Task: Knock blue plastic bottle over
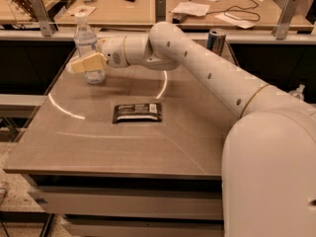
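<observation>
end effector (85, 63) low over far-left of table (148, 154), across the front of the blue plastic bottle (86, 37) | opening: cannot tell | bottle upright near the far-left corner, white cap on | 1 dark packet (137, 112) flat mid-table | 1 can (216, 38) upright at far edge, behind the arm (197, 63)

Just the one camera, set high on the robot's own side, looking down and forward across the surface (148, 152). The arm (207, 73) looms close at lower right, the gripper (79, 64) sits farther off at upper left, and desks (148, 9) run along the top.
</observation>
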Robot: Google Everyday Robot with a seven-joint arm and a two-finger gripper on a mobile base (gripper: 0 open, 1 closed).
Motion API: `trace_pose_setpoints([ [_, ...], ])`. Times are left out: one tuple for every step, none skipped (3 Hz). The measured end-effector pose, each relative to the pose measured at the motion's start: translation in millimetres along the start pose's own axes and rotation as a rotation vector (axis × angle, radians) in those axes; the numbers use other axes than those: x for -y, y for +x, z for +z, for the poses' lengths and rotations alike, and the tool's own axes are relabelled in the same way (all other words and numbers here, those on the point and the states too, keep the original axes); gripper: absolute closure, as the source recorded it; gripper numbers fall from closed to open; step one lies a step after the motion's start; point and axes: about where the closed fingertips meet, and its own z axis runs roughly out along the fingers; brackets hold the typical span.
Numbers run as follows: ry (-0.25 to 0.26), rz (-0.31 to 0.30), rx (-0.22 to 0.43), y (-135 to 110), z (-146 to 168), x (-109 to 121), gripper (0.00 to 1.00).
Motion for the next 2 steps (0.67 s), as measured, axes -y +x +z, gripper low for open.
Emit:
trace_pose_setpoints([
  [-0.020,0.002,0.006,2.0,-0.4,-4.1,0.41],
  [-0.017,-0.021,0.015,-2.9,-9.1,-5.4,0.63],
])
